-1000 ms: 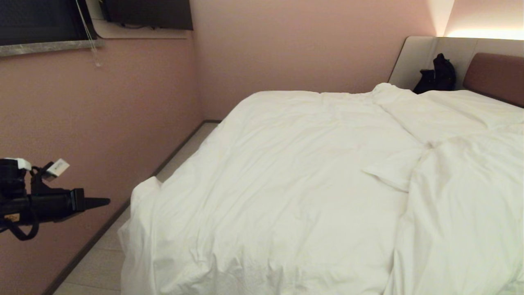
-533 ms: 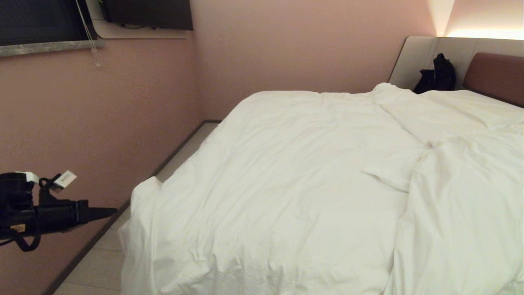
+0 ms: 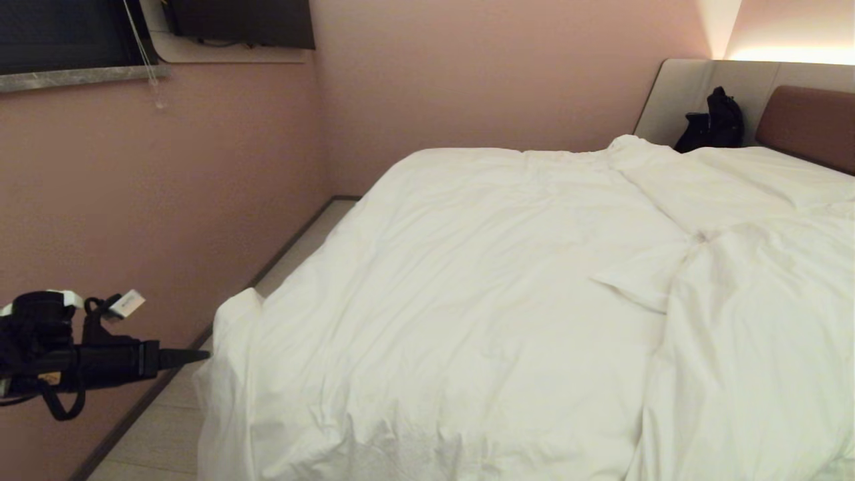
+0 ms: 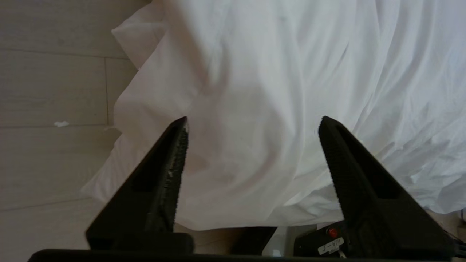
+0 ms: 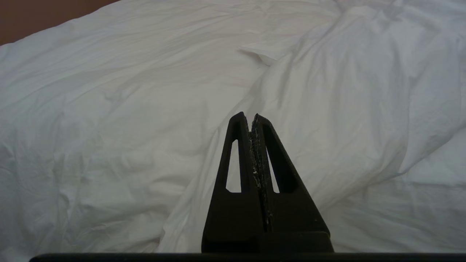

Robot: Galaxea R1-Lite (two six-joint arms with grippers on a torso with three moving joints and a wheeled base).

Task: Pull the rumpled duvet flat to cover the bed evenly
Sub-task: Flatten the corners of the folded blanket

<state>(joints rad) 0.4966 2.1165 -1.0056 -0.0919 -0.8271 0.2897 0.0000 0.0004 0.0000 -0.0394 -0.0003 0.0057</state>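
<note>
Two black fingers (image 4: 171, 171) of the left gripper (image 4: 253, 120) stand spread wide w/ nothing between them, aimed at the hanging corner of the puffy white creased duvet (image 3: 467, 300) at the bed's foot-left corner. In head view the left gripper (image 3: 200, 357) is tilted down, tip just beside that drooping corner; can't tell if it touches. Right gripper (image 5: 251, 116): fingers pressed together, empty, poised above the duvet's mid folds, not in head view.

Duvet lies over most of the low white-sheeted bed (image 3: 768, 174), rumpled, w/ a folded-back flap and ridge toward the right side. Its left edge spills over the bed's left side toward the pale wood-look floor (image 3: 160, 427). Pink wall (image 3: 167, 200) runs close along that side, leaving only a narrow floor strip for the left arm. Black bag (image 3: 715, 123) sits at the far right corner against the padded beige-and-brown headboard (image 3: 801, 120). Dark window (image 3: 67, 33) w/ stone sill is up left.
</note>
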